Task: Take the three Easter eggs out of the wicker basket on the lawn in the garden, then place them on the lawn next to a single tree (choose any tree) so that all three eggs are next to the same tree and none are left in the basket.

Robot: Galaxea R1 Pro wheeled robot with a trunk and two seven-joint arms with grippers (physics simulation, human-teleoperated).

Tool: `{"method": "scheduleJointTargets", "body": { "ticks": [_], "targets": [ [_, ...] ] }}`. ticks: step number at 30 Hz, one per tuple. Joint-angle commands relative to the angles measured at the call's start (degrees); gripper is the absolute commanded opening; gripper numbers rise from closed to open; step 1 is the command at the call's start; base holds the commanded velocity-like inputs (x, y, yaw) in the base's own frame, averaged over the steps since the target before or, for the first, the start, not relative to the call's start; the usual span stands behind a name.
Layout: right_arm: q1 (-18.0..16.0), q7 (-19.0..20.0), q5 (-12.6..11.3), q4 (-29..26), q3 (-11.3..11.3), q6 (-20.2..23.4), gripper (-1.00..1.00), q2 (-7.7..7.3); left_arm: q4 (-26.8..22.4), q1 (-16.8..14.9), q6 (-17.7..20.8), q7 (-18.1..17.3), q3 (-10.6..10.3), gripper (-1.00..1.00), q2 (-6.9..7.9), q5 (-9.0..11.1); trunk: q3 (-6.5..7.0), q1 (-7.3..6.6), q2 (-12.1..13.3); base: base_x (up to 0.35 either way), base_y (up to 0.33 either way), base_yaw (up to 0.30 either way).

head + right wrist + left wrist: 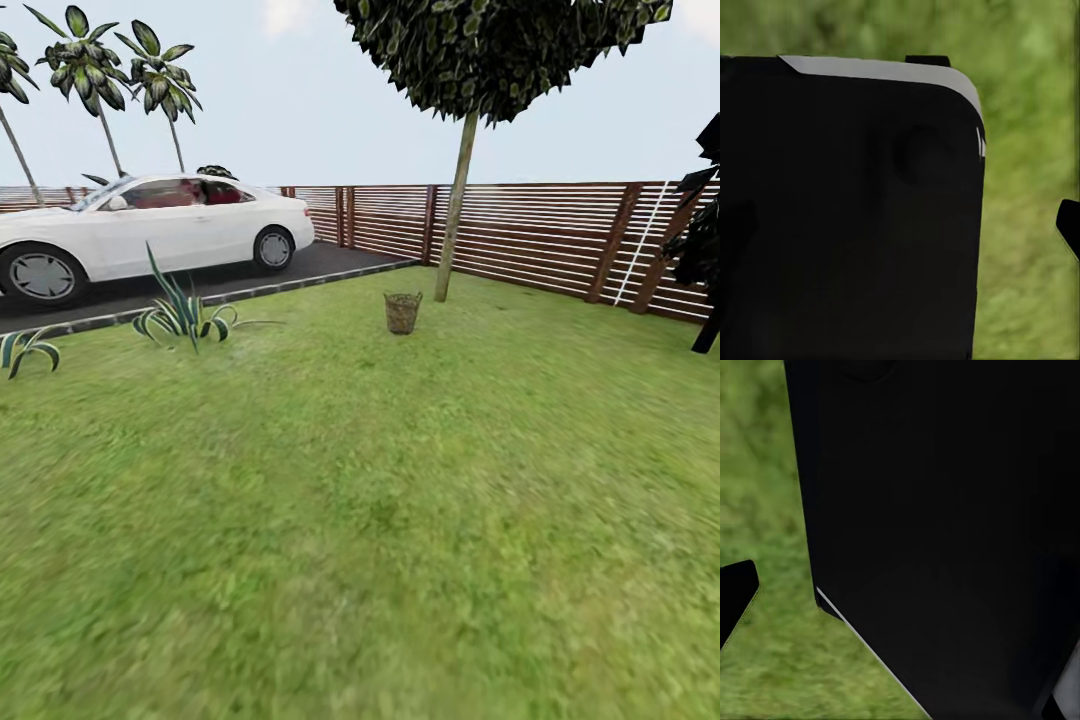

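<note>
Head view looks across a wide lawn (360, 520) toward the wicker basket (403, 312), which stands upright on the grass just above the middle of the frame, near the foot of the tree (455, 205) and a little to its left. The tree's pale trunk leans slightly and its dark crown fills the top center. Behind both runs a brown slatted fence (540, 235). At upper left a white car (140, 232) sits on the dark driveway (200, 285), with palms (95, 60) behind it and a spiky plant (182, 312) at the kerb. The basket is too far off to see any eggs inside. Both wrist views show dark robot housing over blurred grass, and I cannot tell whether either gripper's jaws are apart or together.
</note>
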Motion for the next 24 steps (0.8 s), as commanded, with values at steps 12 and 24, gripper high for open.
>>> {"method": "scheduleJointTargets", "body": {
  "ticks": [12,24],
  "targets": [
    [0.0,0.0,0.0,0.1,0.0,-0.2,1.00,-0.03,-0.1,0.0,0.0,0.0,0.0,1.00,0.00,0.0,-0.04,0.03,0.0,0.340,0.000,0.000],
    [0.0,0.0,0.0,0.1,0.0,-0.2,1.00,-0.11,-0.1,0.0,0.0,0.0,0.0,1.00,0.00,0.0,-0.04,0.03,0.0,0.340,0.000,0.000]
  ]
}}
